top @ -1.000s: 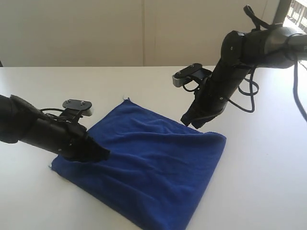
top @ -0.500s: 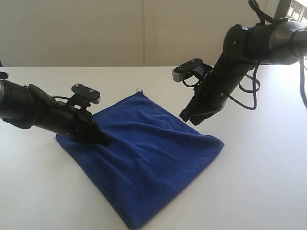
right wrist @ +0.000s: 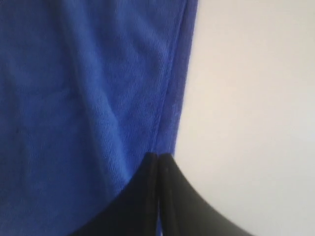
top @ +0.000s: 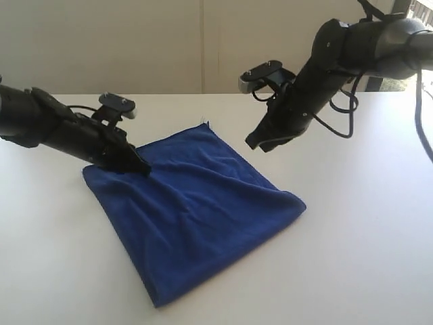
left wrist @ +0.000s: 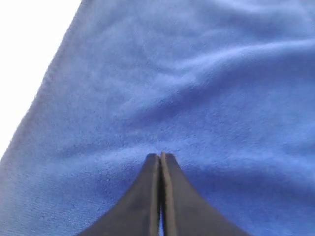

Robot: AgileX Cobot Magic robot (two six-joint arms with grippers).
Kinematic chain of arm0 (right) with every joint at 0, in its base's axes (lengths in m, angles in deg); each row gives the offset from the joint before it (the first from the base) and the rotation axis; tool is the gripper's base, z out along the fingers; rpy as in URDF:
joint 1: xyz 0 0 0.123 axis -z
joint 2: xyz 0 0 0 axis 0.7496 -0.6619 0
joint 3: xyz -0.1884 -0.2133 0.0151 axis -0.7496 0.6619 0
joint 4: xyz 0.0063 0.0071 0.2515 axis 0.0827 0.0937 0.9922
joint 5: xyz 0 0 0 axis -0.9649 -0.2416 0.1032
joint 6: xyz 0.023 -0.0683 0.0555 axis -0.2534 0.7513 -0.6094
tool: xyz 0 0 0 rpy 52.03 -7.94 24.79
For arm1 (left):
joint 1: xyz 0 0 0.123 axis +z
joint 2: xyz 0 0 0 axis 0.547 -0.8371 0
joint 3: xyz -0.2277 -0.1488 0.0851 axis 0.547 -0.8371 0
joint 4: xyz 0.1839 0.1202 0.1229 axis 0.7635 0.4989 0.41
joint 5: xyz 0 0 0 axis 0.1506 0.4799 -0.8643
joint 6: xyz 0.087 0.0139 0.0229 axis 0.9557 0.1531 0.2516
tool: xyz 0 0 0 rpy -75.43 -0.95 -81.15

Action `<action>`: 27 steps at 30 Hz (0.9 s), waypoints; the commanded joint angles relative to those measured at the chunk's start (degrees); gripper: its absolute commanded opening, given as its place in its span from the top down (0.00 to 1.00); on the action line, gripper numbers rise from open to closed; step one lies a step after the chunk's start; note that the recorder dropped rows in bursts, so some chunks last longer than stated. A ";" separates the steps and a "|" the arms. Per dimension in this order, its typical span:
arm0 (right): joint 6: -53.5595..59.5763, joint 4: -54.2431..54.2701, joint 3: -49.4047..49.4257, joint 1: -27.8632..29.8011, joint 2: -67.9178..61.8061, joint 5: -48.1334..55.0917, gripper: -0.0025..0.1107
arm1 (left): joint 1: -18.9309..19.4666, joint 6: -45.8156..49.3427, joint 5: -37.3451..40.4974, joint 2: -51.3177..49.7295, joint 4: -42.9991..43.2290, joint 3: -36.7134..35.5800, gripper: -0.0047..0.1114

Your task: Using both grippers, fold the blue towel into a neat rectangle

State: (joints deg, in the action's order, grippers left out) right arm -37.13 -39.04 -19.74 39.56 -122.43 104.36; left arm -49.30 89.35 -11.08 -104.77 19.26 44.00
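Towel [top: 196,210] lies spread flat on the surface [top: 365,237]. My left hand [top: 139,168], pressed shut, is moving over its left part. Right hand [top: 256,143], shut and empty, hovers over the far edge.

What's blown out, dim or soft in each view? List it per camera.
Exterior view: bright, even light; the white table nearly glares and the blue towel casts only a faint shadow. Left wrist view: the table corner is clipped to pure white and the towel's pile looks soft. Right wrist view: dimmer, with the towel dark and the right tool a featureless black silhouette.
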 commanded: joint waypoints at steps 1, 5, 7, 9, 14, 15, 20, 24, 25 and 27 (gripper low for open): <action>6.44 8.24 -11.38 2.00 -6.84 4.67 0.98 | 0.04 -3.58 6.88 8.18 -0.86 0.34 0.96; 11.37 13.97 -24.14 3.75 -15.90 11.14 0.98 | -1.40 -4.65 12.87 12.48 -3.09 -3.38 0.96; 12.59 15.38 -29.26 4.03 -20.37 14.32 0.98 | -3.61 -4.65 14.63 12.97 -5.17 -5.87 0.96; 12.59 15.60 -33.06 4.03 -23.75 15.66 0.98 | -7.00 -3.95 13.87 12.60 -7.59 -8.51 0.96; 13.14 19.61 -37.43 4.03 -29.66 16.35 0.98 | -14.40 -3.16 5.54 9.91 -8.92 -10.53 0.96; 13.56 20.45 -37.43 4.03 -30.10 16.35 0.98 | -15.20 -3.32 4.86 9.57 -9.09 -10.53 0.96; 14.83 24.91 -37.43 4.03 -31.31 16.24 0.98 | -15.94 -4.94 4.45 9.03 -9.09 -10.53 0.96; 16.35 28.75 -37.43 4.03 -31.44 15.86 0.98 | -15.94 -4.94 4.55 9.03 -9.09 -10.53 0.96; 16.91 28.88 -37.43 4.03 -31.55 15.86 0.98 | -15.94 -4.94 4.55 9.03 -9.09 -10.53 0.96; 16.92 28.56 -37.43 4.03 -32.03 15.86 0.98 | -15.94 -4.94 4.53 9.03 -9.09 -10.83 0.96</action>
State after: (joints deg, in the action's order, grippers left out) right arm -21.42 -11.32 -56.88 43.27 -154.14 120.26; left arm -64.97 84.98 -7.28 -95.85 11.20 33.79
